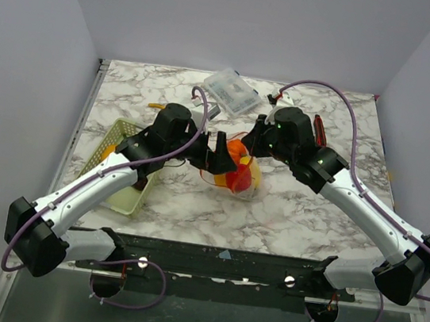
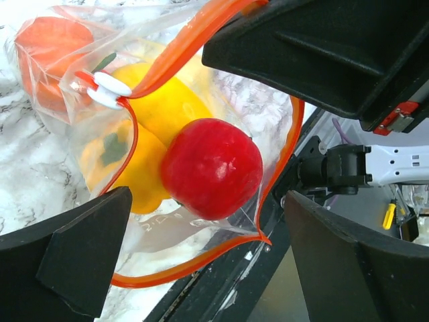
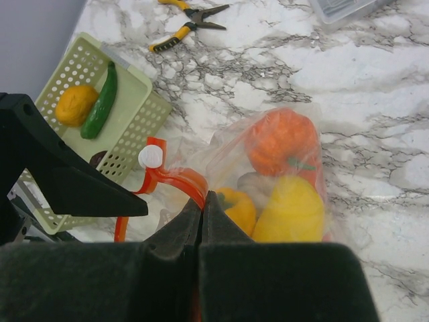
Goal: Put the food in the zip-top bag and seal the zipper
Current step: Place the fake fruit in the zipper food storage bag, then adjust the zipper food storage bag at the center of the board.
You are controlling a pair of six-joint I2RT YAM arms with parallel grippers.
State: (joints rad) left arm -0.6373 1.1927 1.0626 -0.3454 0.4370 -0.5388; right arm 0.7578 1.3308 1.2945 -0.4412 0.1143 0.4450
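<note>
The clear zip-top bag [image 1: 238, 182] lies mid-table with its mouth held open. Inside it are an orange [image 3: 281, 137] ribbed vegetable, a yellow lemon [image 3: 291, 213], a yellow pepper [image 3: 236, 205], something white behind them, and a red tomato [image 2: 211, 168] just inside the mouth. My left gripper [image 2: 208, 225] is open at the mouth, with a finger on either side of the tomato and touching nothing. My right gripper [image 3: 203, 197] is shut on the red-orange zipper [image 3: 179, 180] near the white slider [image 3: 150, 157], holding that edge up.
A pale green mesh basket [image 3: 127, 137] at the left holds a yellow-orange fruit [image 3: 76, 104] and a green cucumber [image 3: 100, 100]. Yellow-handled pliers [image 3: 191, 20] and a clear lidded box [image 1: 231, 90] lie at the back. A dark-red knife [image 1: 318, 131] lies beside the right arm.
</note>
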